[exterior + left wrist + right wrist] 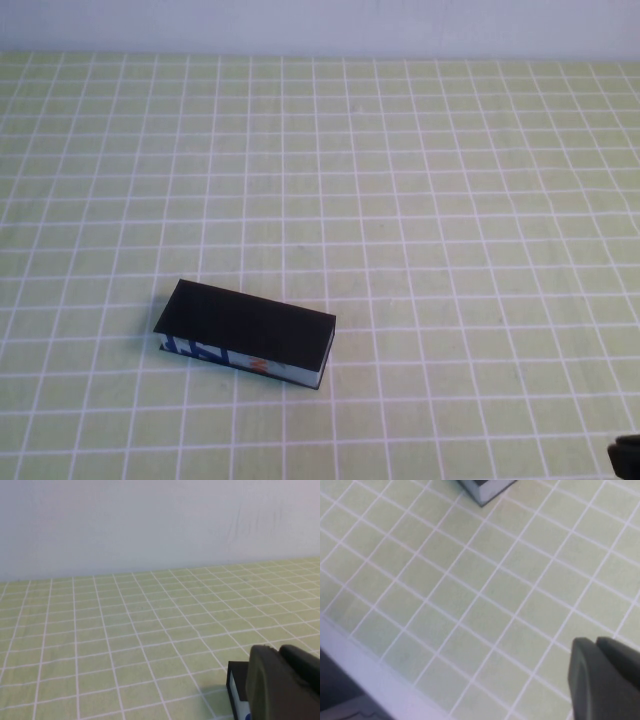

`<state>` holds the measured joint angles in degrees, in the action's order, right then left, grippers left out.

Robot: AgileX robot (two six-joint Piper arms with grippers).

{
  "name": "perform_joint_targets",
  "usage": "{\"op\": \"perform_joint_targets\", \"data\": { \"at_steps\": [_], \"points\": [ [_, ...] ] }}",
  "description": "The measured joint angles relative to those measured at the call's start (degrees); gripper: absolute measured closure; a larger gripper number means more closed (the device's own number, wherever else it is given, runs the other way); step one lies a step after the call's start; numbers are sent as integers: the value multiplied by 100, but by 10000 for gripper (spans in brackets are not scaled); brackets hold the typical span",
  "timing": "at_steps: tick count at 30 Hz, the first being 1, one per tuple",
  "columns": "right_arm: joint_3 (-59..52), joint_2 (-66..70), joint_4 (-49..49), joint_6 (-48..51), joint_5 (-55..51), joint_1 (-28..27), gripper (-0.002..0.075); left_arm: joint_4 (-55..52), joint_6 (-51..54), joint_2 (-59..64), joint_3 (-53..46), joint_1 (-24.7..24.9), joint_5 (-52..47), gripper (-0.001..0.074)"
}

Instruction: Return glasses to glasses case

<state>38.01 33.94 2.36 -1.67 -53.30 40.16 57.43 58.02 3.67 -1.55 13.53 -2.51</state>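
The glasses case [245, 333] lies closed on the green checked cloth, left of centre and near the front, its black lid on top and its white printed side facing me. The glasses are not in view. My left gripper [277, 652] is out of the high view; in its wrist view its fingers are shut and empty just in front of one end of the case [235, 682]. My right gripper [595, 642] is shut and empty over bare cloth, well to the right of the case [485, 486]. A dark bit of it shows at the high view's bottom right corner [626, 458].
The cloth [420, 200] covers the whole table up to a pale wall [320, 25] at the back. The table's pale near edge [370, 675] shows in the right wrist view.
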Motion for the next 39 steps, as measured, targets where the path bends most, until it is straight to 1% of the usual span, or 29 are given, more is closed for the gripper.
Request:
{"op": "perform_joint_targets", "data": {
  "at_steps": [3,5,9,11,14,17,19,23,26,32,39],
  "points": [
    [-399,-49,-299,-1,799,-49,737,0,0,0,0,0,3,737],
    [-716,-117,-418,-1,1458,-330,737,0,0,0,0,0,13,737],
    [-1591,-303,-528,-1,3073,-1525,737,0,0,0,0,0,13,737],
    [-1998,-472,-529,-1,3662,-2182,737,0,0,0,0,0,16,737],
    [-2682,-942,-538,-1,4578,-3006,737,0,0,0,0,0,16,737],
    [-3259,-1541,-526,-1,5236,-3581,737,0,13,0,0,0,16,737],
    [-3580,-2037,-382,-1,5367,-3806,737,0,12,0,0,0,16,737],
    [-3918,-2906,30,-1,5108,-3929,737,4,12,0,0,0,26,737],
    [-3948,-3334,114,-1,4868,-3929,737,26,12,0,0,0,26,737],
    [-3957,-3437,153,-8,4278,-3766,737,43,12,0,0,0,26,737],
    [-3957,-3437,153,-8,3792,-3763,737,43,12,0,0,0,26,737]
  ]
}}
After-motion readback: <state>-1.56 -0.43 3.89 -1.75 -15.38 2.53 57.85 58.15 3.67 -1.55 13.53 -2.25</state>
